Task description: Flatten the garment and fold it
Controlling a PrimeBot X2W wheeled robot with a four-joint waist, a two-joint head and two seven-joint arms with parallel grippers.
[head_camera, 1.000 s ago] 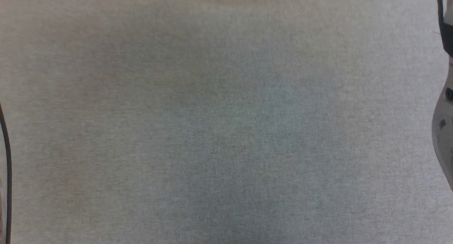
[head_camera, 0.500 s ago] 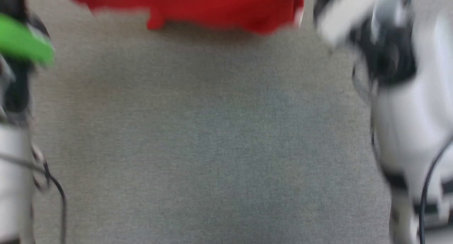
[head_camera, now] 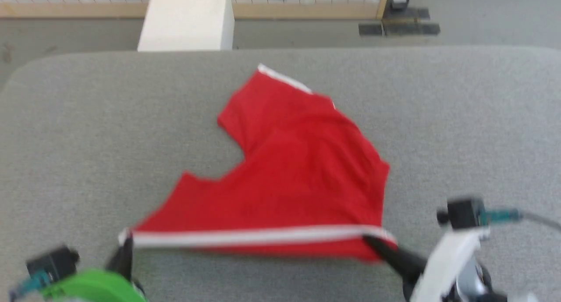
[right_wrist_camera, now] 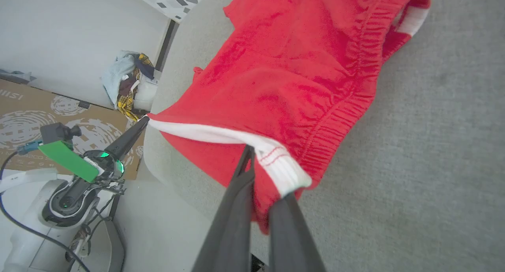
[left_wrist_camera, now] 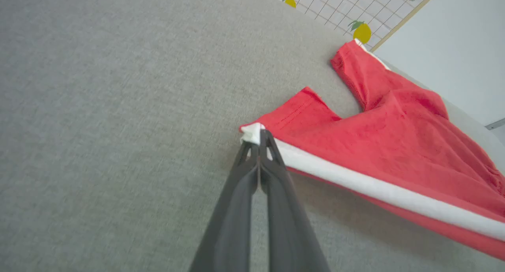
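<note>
- Left gripper (left_wrist_camera: 258, 137): its two dark fingers are pressed together on the near left corner of the garment's (head_camera: 298, 175) white band (head_camera: 250, 237).
- Right gripper (head_camera: 370, 241): likewise clamped, on the band's right end. In the right wrist view the white knit bunches between the fingers.
- The band is drawn fairly straight between the two grippers and runs left to right across the robot, along the near edge of the grey padded table (head_camera: 87, 118). That is the garment's widest line.
- In the left wrist view the band seems lifted slightly off the table, with red cloth sagging under it.
- Handling, as I judge it: light, limp knit with no stiffness. It should drape and wrinkle freely, drag a little on the cloth-covered table rather than slide, and stretch if pulled hard. Nothing fragile.
- Best holds: corners and banded edges, where the doubled knit gives the fingers something firm. A pinch mid-panel would only raise a tent.
- The red body lies on the table's middle. A gathered elastic edge (right_wrist_camera: 347, 106) runs down its right side and a curved notch (head_camera: 232, 161) cuts into its left.
- One lobe points away from the robot and slightly left, ending in a second white band (head_camera: 285, 78).
- Beyond the table: a white block (head_camera: 188, 17) on the floor.
</note>
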